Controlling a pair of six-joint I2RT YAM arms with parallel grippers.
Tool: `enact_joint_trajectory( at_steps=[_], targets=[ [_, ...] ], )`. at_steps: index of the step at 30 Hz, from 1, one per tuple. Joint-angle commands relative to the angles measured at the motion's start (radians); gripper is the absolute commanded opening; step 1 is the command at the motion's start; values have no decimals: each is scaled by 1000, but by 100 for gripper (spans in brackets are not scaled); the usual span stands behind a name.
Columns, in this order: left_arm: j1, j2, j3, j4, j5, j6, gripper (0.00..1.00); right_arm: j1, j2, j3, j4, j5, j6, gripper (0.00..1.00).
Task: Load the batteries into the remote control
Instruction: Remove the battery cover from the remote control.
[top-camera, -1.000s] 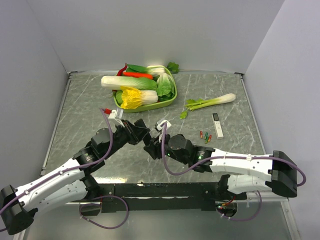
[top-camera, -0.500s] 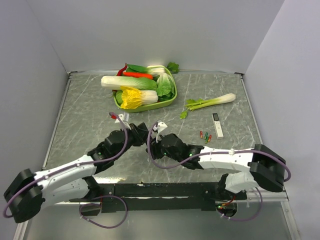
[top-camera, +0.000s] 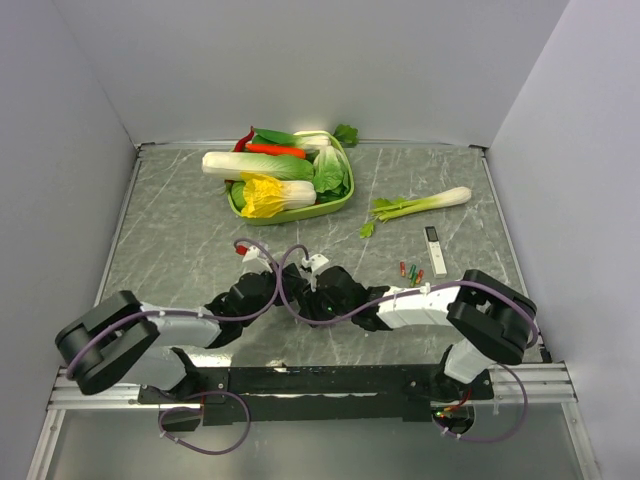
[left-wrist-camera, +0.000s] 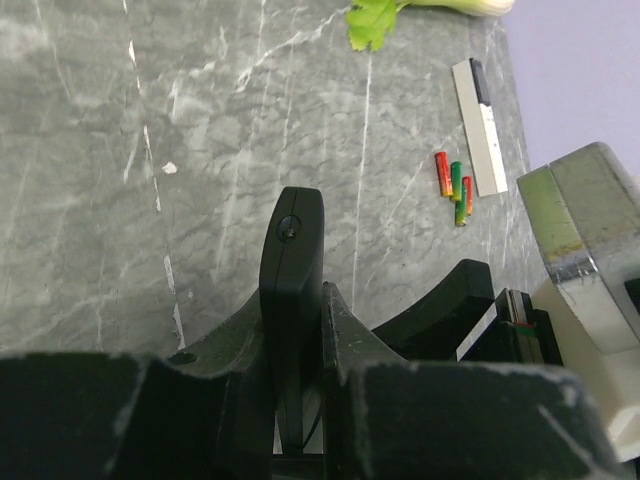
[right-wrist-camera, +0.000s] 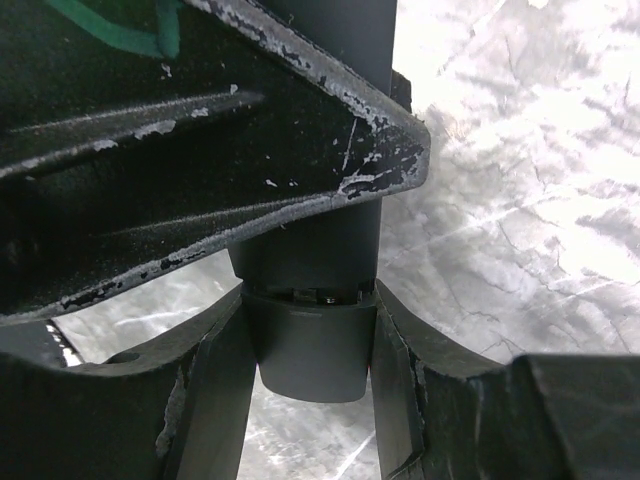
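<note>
Both arms have folded in and sunk low since the earlier frame, their wrists meeting at mid-table.
Left gripper (left-wrist-camera: 297, 300) is clamped narrow on the remote control (left-wrist-camera: 293, 250), pinching its broad faces. Right gripper (right-wrist-camera: 310, 305) is closed part-wide round one end of it. Batteries (left-wrist-camera: 455, 187) lie close together, beside a white device (left-wrist-camera: 480, 125). The remote is judged light, stiff and smooth: hold the edges, leaving the slot free.

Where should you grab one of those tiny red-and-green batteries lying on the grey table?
Pinch the outermost small red-and-green cylindrical battery across its middle, straight down from above. They lie flat, packed side by side, so probably only its side away from the slim white device leaves finger room.
</note>
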Motion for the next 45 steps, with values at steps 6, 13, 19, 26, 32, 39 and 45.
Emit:
enact_joint_trajectory(
  at_steps=[6,13,19,26,32,39,45],
  targets=[
    [37,94,-14,107,-170,11,1,-5,50,38,-133,-10,25,36],
    [78,114,8,57,-176,5,1,-5,61,47,-170,-1,9,46],
    [90,137,8,65,-147,-1,3,-5,49,53,-187,-6,-3,54],
    [95,137,-8,77,-127,-12,4,-3,41,44,-209,10,-10,57],
    [97,130,-4,56,-142,-7,5,-3,55,55,-229,10,-10,56],
    [116,71,17,-38,-211,37,12,-5,70,65,-272,33,-15,56],
    [123,45,43,-108,-271,80,18,-3,98,82,-299,36,-12,52]
  ],
)
